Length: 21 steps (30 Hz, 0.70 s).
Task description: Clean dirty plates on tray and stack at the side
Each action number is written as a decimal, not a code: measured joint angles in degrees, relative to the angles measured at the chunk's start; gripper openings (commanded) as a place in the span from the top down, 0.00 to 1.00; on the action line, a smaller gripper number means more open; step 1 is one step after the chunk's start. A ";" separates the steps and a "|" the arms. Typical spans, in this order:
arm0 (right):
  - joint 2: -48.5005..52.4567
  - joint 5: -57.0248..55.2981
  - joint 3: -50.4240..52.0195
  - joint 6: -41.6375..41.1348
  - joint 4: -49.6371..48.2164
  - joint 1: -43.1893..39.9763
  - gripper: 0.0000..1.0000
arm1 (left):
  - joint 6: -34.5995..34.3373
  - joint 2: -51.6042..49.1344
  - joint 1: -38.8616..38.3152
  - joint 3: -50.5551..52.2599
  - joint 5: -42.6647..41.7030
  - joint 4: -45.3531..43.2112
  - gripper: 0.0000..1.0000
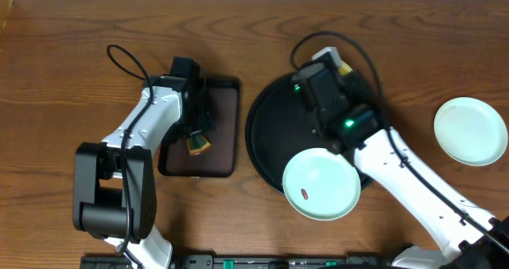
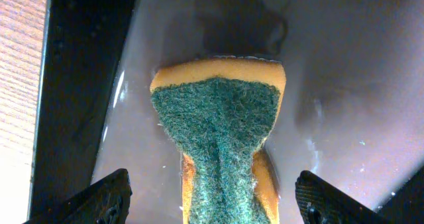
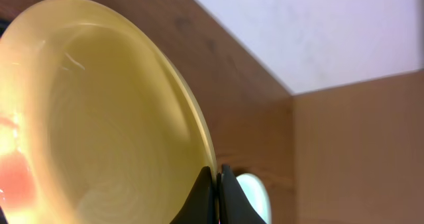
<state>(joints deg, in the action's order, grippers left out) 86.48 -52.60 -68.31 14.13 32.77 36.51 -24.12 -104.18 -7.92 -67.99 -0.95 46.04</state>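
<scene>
My right gripper [image 3: 217, 177] is shut on the rim of the pale yellow plate [image 3: 99, 124] and holds it tilted over the black round tray [image 1: 266, 134]. In the overhead view the gripper [image 1: 330, 66] and arm hide most of that plate. A mint-green plate [image 1: 320, 184] with a brown smear lies on the tray's front edge. A second mint-green plate [image 1: 471, 130] lies on the table to the right and also shows in the right wrist view [image 3: 255, 194]. My left gripper [image 2: 215, 201] is open, its fingers either side of a green-and-yellow sponge [image 2: 218, 131].
The sponge [image 1: 197, 146] lies on a dark-brown rectangular tray [image 1: 223, 114] left of the black tray, with my left gripper [image 1: 196, 134] above it. The wooden table [image 1: 64, 62] ends at a white wall along the far edge.
</scene>
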 measured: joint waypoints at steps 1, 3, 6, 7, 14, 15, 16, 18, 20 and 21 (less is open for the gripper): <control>0.00 -1.68 0.00 1.29 -0.50 1.40 0.99 | 0.00 0.00 0.00 0.00 0.00 -0.02 0.20; 0.00 -3.93 0.00 2.99 -1.11 3.08 0.99 | 0.00 0.00 0.00 0.00 0.02 0.00 0.20; 0.00 -8.28 0.00 6.12 -1.79 6.32 0.99 | 0.00 0.00 0.00 0.00 0.02 0.00 0.20; 0.00 -8.90 0.00 6.67 -1.79 6.95 0.99 | 0.00 0.00 0.00 0.00 0.02 0.00 0.20; 0.00 -13.27 0.00 11.30 -2.21 10.67 0.99 | 0.00 -0.02 0.00 0.00 0.02 0.00 0.20; 0.00 -13.62 0.00 11.63 -2.21 10.82 0.99 | 0.00 0.00 0.00 0.00 0.02 0.00 0.20; 0.00 -13.97 0.00 11.91 -2.21 11.04 0.99 | 0.00 0.00 0.00 0.00 0.02 0.00 0.20; 0.00 -14.23 0.00 12.11 -2.23 11.34 0.99 | 0.00 0.00 0.00 0.00 0.00 0.00 0.20; 0.00 -14.32 0.00 12.15 -2.29 11.37 0.99 | 0.00 -0.02 0.00 0.00 0.02 0.00 0.19; 0.00 -14.34 0.00 12.22 -2.38 11.37 0.99 | 0.00 0.00 0.00 0.00 0.02 0.00 0.20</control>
<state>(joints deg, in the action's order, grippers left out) 86.48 -66.94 -68.31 26.35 30.39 47.88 -24.12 -104.18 -7.92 -67.99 -0.93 46.04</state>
